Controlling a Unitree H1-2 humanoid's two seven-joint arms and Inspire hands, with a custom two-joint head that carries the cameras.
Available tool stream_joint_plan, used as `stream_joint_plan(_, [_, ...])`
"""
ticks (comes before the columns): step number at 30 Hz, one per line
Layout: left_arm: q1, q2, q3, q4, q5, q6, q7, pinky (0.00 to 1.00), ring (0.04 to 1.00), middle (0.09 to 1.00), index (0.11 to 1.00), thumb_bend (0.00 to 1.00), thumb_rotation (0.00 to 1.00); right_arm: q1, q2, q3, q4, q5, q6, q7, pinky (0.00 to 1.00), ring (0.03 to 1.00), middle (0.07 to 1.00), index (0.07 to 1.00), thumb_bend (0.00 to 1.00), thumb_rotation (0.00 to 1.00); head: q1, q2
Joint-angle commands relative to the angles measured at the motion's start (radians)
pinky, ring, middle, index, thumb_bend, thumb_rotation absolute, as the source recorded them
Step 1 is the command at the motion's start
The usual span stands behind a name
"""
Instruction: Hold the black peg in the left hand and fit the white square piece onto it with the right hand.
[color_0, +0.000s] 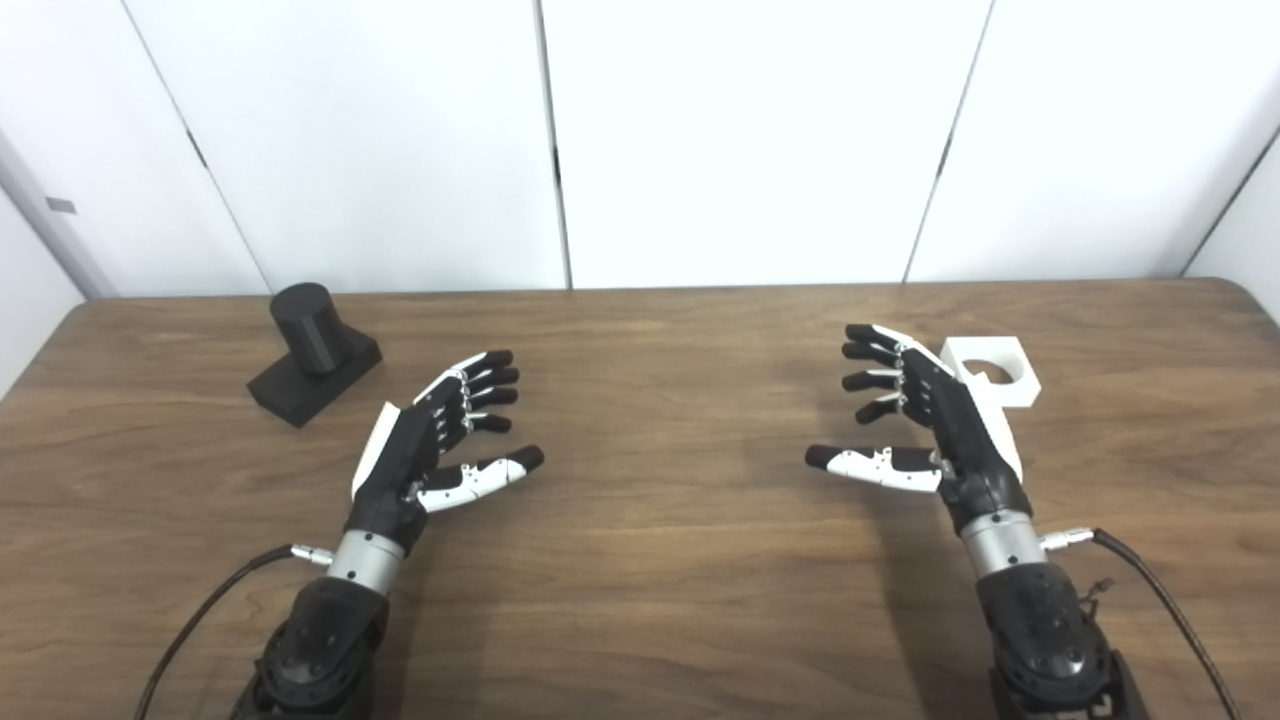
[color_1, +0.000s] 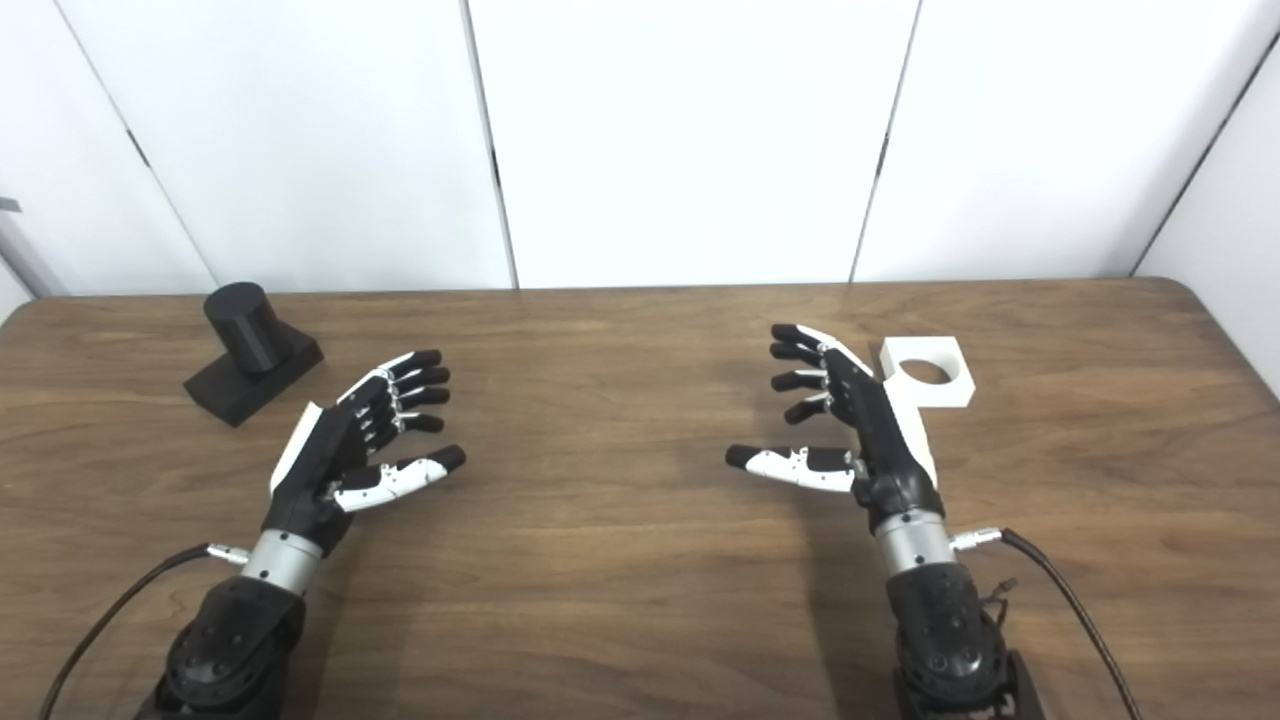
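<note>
Counter: a brown wood-grain counter with a rounded far right corner; the grain runs left to right and the top has a dull sheen.
Room: plain white wall panels stand behind the far edge, split by thin dark seams; a grey strip runs down the far left.
Black peg: the black peg stands upright on its dark square base at the far left of the counter, a short cylinder turned at an angle to the edge.
White square piece: the white square piece lies flat at the far right, its round hole facing up.
Left hand: the left hand hovers over the counter with fingers spread and thumb out, holding nothing; it sits near the peg but apart from it, to the peg's right and closer to the near edge.
Right hand: the right hand is also spread wide and empty, palm turned inward, just beside the white piece and partly in front of it.
Cables: dark cables trail from both wrists toward the near edge.
</note>
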Motion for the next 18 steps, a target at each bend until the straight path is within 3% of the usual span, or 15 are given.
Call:
stream_joint_plan(1, [-0.033,0.008,0.000,-0.037,-0.008,-0.020,-0.005,0.68,0.783,0.808,0.818,0.78,0.09,-0.029,-0.006,-0.002,-0.025,-0.001,-0.037,-0.005,0.52,0.676,0.774,0.787,0.75,0.02,0.000,0.000])
stream_joint_plan(8, [-0.031,0.011,-0.005,-0.033,-0.007,-0.037,-0.009,0.70,0.784,0.815,0.810,0.77,0.09,-0.027,-0.006,-0.002,-0.027,0.002,-0.039,-0.004,0.51,0.668,0.766,0.781,0.75,0.01,0.018,-0.002])
stream_joint_plan(15, [-0.025,-0.014,-0.024,-0.045,0.040,-0.032,0.022,0.66,0.780,0.814,0.804,0.77,0.12,-0.012,-0.023,-0.018,-0.047,0.021,-0.018,0.009,0.54,0.684,0.772,0.787,0.73,0.04,0.185,-0.018])
stream_joint_plan(18, [-0.023,-0.029,-0.036,-0.052,0.042,-0.015,0.023,0.66,0.778,0.814,0.797,0.77,0.13,-0.011,-0.035,-0.033,-0.044,0.054,-0.030,0.021,0.55,0.687,0.774,0.785,0.73,0.00,0.241,-0.034])
